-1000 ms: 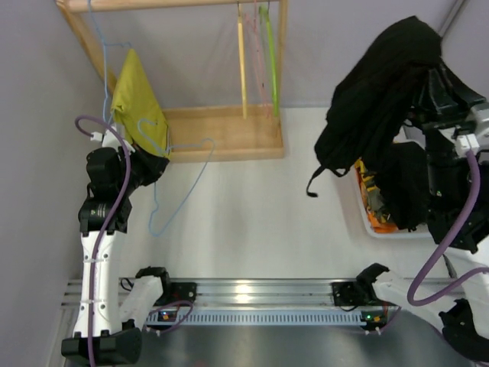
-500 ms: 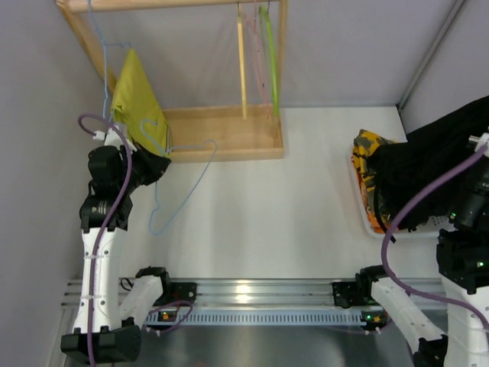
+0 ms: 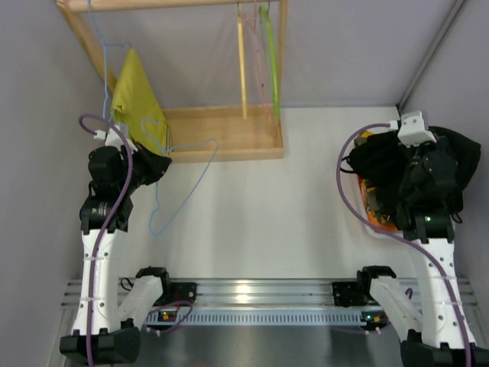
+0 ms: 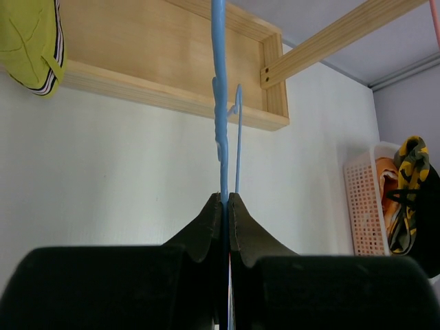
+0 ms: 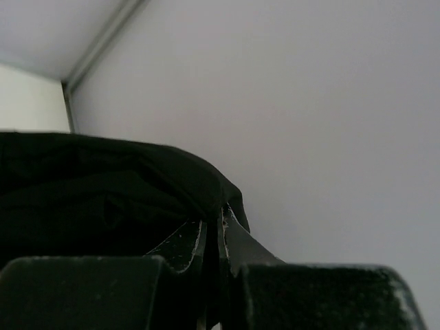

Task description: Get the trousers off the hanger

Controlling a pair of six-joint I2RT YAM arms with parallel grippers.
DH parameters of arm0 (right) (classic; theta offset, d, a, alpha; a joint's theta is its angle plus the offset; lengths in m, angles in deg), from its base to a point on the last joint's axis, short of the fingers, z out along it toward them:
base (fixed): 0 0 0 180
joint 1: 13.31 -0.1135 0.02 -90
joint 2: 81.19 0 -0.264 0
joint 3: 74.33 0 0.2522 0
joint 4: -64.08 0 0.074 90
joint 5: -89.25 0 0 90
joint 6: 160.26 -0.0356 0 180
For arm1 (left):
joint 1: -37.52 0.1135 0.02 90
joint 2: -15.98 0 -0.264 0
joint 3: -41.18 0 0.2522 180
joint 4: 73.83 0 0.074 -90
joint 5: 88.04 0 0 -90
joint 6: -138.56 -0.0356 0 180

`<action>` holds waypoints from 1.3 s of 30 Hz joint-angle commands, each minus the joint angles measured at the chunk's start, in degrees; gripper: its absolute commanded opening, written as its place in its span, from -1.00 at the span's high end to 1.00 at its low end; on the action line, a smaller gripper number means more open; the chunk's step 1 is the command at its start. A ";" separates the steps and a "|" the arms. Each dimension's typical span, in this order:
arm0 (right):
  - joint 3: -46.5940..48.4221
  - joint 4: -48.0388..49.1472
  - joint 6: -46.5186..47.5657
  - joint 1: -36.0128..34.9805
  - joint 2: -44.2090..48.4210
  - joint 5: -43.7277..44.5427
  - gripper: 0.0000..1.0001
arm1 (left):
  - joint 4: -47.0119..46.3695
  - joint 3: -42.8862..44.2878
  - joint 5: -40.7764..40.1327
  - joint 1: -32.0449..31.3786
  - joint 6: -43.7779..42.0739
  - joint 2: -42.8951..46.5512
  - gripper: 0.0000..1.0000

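at the left end effector (image 4: 225, 199), the hanger (image 4: 219, 103) slants near-left to far-right.

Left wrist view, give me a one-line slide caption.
Left gripper shut on the light-blue wire hanger, wooden rack and white table behind.

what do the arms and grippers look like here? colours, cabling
Identical pair: left arm and right arm have white links, black joint housings, a purple cable looped outside each. The left gripper and right gripper have black tapered fingers. No markings legible.
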 commanded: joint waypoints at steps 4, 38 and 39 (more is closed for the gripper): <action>-4.67 0.89 -3.86 15.71 -8.43 -12.58 1.00 | -4.58 2.43 0.06 -0.32 -2.35 1.86 1.00; 16.33 -20.99 -22.32 22.32 -19.79 -38.86 -0.42 | -7.48 6.65 2.17 -1.20 -13.07 -0.16 1.00; 16.60 -21.43 -22.40 22.32 -19.27 -39.39 -0.44 | -7.48 6.74 2.26 -1.12 -13.16 -0.34 1.00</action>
